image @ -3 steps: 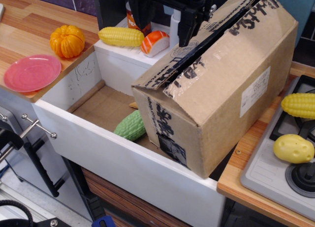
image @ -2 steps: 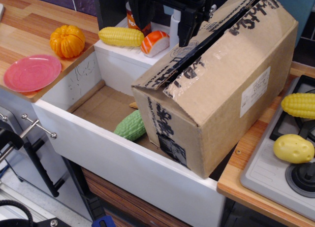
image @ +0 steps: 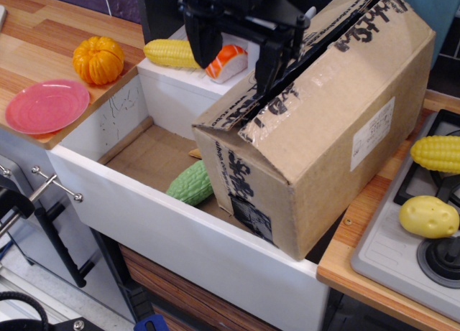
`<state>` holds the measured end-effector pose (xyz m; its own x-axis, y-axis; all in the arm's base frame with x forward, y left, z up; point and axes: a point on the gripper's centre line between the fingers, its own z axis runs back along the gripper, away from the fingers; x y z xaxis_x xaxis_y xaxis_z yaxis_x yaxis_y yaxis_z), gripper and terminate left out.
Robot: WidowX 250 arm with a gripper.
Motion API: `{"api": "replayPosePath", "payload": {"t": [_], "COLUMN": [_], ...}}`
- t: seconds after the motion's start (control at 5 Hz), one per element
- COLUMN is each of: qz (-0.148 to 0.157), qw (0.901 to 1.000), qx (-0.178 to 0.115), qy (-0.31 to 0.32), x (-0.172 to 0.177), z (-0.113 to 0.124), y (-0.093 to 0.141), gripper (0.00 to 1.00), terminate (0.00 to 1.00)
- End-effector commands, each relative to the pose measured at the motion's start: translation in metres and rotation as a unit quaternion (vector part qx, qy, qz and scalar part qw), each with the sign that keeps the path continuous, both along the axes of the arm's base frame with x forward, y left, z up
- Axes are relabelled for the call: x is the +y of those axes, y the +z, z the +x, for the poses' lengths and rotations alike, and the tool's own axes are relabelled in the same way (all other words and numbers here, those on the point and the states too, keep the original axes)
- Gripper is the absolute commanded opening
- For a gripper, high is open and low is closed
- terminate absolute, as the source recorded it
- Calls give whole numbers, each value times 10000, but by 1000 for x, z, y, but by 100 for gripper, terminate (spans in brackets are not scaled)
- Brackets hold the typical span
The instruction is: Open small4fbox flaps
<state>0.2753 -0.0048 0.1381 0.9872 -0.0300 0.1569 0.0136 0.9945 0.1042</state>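
Note:
The small4fbox (image: 323, 144) is a big brown cardboard box with black print, clear tape and a white label, resting tilted in the white sink. Its top flaps (image: 287, 72) lie nearly shut, with a dark slit running between them from the near left corner to the far right. My black gripper (image: 233, 69) hangs over the box's far left end. It is open: its left finger (image: 195, 47) is in front of the white ledge and its right finger (image: 267, 69) is at the left flap's edge by the slit. It holds nothing.
The white sink (image: 165, 223) holds a green gourd (image: 190, 182) beside the box. A yellow corn (image: 176, 52) and salmon sushi (image: 226, 62) sit on the ledge behind. An orange pumpkin (image: 98, 59) and pink plate (image: 47, 105) are left. Corn (image: 437, 153) and a potato (image: 428, 216) lie on the stove, right.
My gripper has come down toward the box's left flap, its fingers now lower and covering more of the ledge. The box and flaps have not moved.

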Motion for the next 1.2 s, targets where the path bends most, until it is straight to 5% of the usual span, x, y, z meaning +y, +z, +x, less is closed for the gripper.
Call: {"api": "replayPosePath", "payload": {"t": [0.0,0.6,1.0], "qz": [-132,-339,-1311], "qw": [9996,9985,9903], "qx": [-208,-398,-453], "qy": [135,172,121], "x": [3,-9,-33], "z": [1,1,10], "y": [3,-2,26], "gripper": [100,100,100], "terminate": [0,0,0]}}
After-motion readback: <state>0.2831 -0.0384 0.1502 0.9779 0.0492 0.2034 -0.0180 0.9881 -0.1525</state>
